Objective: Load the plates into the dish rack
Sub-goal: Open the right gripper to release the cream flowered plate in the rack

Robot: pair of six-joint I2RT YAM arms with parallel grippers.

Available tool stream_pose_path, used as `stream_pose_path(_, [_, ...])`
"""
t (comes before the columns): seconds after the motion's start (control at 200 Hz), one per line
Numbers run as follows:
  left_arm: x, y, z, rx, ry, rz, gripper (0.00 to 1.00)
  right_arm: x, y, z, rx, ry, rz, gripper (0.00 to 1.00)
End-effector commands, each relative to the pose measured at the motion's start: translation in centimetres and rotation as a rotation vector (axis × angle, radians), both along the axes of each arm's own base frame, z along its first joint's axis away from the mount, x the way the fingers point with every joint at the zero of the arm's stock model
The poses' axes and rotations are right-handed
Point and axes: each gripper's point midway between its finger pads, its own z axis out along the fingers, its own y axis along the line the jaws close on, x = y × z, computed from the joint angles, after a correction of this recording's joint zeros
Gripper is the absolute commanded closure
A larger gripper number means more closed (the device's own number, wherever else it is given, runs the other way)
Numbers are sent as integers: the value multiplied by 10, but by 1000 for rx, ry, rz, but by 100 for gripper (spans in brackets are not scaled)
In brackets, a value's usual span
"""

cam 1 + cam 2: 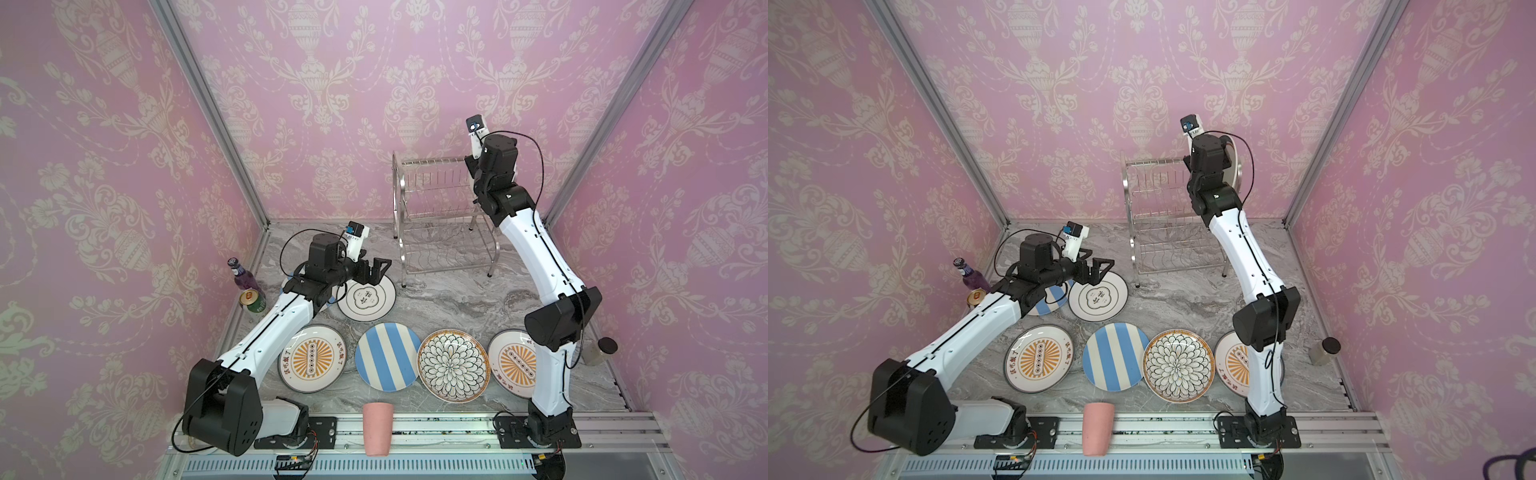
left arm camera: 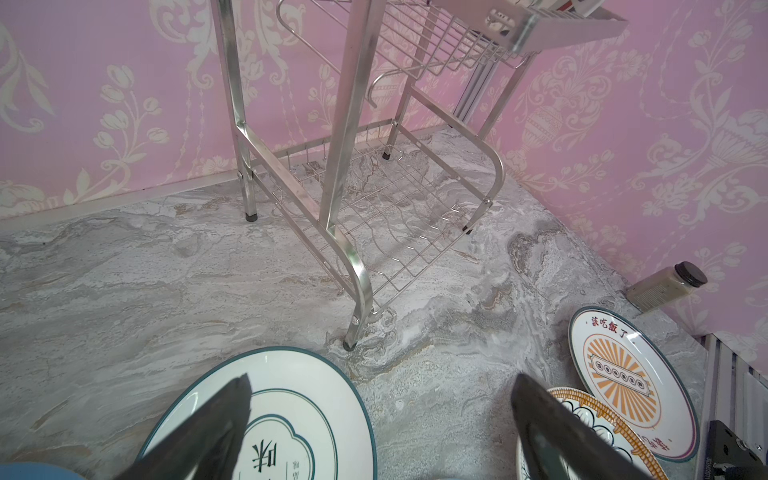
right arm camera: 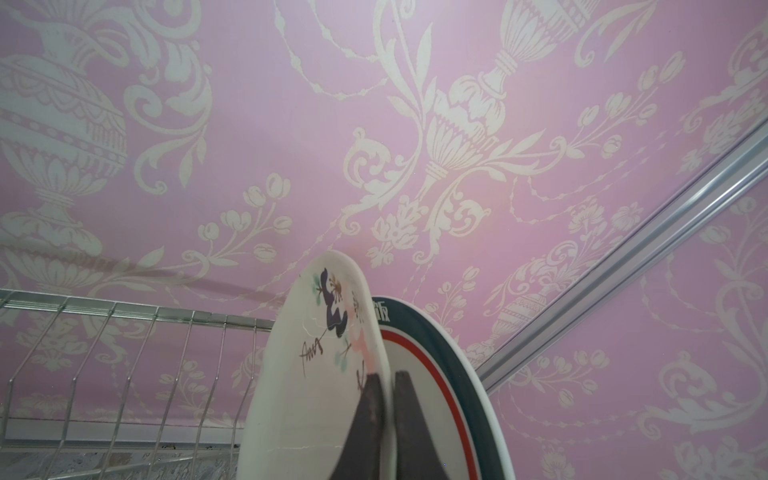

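Observation:
My right gripper (image 3: pixel 384 374) is shut on the rim of the cream floral plate (image 3: pixel 316 374). It holds the plate upright at the top tier of the dish rack (image 1: pixel 440 208), close beside a navy-rimmed plate (image 3: pixel 449 374) standing there. My left gripper (image 1: pixel 374 270) hangs open and holds nothing. It is well above the far edge of the black-ringed plate (image 1: pixel 365 298). Flat on the table lie an orange-sunburst plate (image 1: pixel 311 358), a blue-white striped plate (image 1: pixel 388 356), the petal plate (image 1: pixel 452 365) and another sunburst plate (image 1: pixel 511 363). A second striped plate (image 1: pixel 1050 301) lies partly under the left arm.
A pink cup (image 1: pixel 377 428) lies on its side on the front rail. A purple bottle (image 1: pixel 243 276) and a green can (image 1: pixel 252 300) sit by the left wall. A black-lidded jar (image 1: pixel 598 351) stands by the right wall. Pink walls close in three sides.

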Motion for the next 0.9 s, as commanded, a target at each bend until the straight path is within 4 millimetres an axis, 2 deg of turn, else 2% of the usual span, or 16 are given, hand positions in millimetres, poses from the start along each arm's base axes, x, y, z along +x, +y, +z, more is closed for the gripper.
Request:
stream_pose_path(0.0, [2, 1, 3, 19, -11, -1, 1, -16, -10, 33, 69, -116, -11, 100])
stream_pose_path(0.14, [2, 2, 4, 22, -16, 0, 1, -17, -12, 29, 58, -109, -19, 100])
stream_pose_path(0.24, [1, 2, 3, 22, -15, -1, 1, -18, -13, 29, 47, -104, -23, 81])
stream_pose_path(0.55, [2, 0, 3, 10, -16, -5, 1, -28, -11, 45, 27, -124, -11, 75])
stream_pose_path(0.746, [2, 2, 3, 9, -17, 5, 1, -37, -4, 53, 30, -124, 12, 67])
stream_pose_path(0.896, [2, 5, 4, 14, -25, 27, 1, -48, 1, 55, 64, -105, 47, 56])
